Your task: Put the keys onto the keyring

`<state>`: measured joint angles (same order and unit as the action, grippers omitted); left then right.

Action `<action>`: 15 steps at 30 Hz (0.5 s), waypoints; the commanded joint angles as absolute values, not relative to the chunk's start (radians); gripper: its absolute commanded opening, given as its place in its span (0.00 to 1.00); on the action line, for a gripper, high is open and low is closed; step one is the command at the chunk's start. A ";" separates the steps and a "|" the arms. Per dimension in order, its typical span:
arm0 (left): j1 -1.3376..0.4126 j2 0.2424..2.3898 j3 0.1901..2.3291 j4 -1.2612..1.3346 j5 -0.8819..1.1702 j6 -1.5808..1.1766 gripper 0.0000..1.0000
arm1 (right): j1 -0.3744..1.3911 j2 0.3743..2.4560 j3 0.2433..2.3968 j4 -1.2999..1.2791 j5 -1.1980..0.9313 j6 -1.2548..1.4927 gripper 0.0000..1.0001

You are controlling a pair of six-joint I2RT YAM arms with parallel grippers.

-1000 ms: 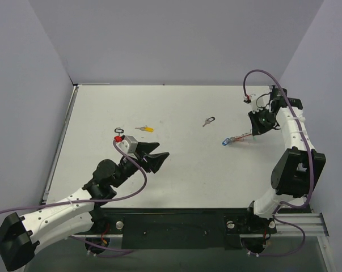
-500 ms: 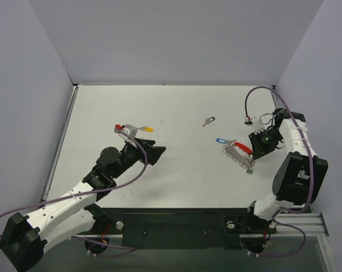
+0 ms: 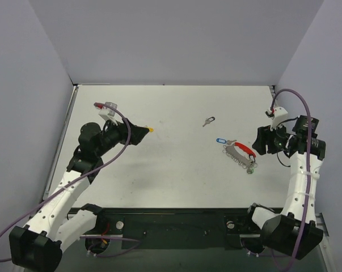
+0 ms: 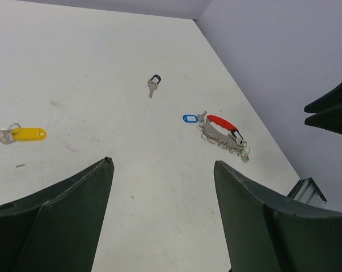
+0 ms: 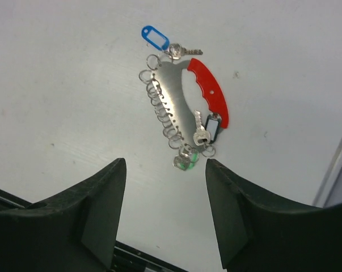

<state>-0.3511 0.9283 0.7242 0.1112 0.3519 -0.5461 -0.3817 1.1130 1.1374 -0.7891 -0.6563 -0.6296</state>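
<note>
Lying flat on the white bench (image 3: 176,107), the keyring (image 3: 239,153) rested toward 3 o'clock from the bench's middle in the top view. Its long silver plate ran from 10 o'clock to 4 o'clock, with the curved red piece (image 3: 247,149) along its 1 o'clock side. The blue key (image 3: 219,140) lay touching the plate's 10 o'clock end.

In the right wrist view a row of small rings (image 5: 159,107) lined the plate's 9 o'clock edge. The black key (image 5: 207,130) sat at the red piece's 6 o'clock tip, and the green key (image 5: 185,161) lay just past the plate's 6 o'clock end. Whether either was threaded on a ring could not be told.

The right jaws stood wide apart with nothing between them, at 3 o'clock of the keyring in the top view and clear of it.

The left arm (image 3: 74,170) reached over the bench's 9 o'clock side. The left jaws were also spread wide and held nothing, pointing toward 3 o'clock. In the left wrist view the yellow key (image 4: 28,134) lay on the bench at 9 o'clock, outside the gap between the 2 jaws. In the top view it showed just past their tips, toward 10 o'clock from the bench's middle.

A small black loop (image 3: 209,120) with a silver key on it lay alone toward 2 o'clock from the middle, apart from the keyring.
</note>
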 commanded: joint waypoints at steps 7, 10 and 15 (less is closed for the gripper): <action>-0.189 0.807 0.762 -0.140 0.437 -0.471 0.84 | -0.388 0.925 0.976 -0.417 -0.550 -0.022 0.64; -0.156 0.801 0.765 -0.170 0.433 -0.425 0.85 | -0.393 0.899 1.002 -0.411 -0.476 0.129 0.70; -0.164 0.769 0.732 -0.259 0.332 -0.287 0.86 | -0.434 0.865 1.003 -0.431 -0.488 0.222 0.74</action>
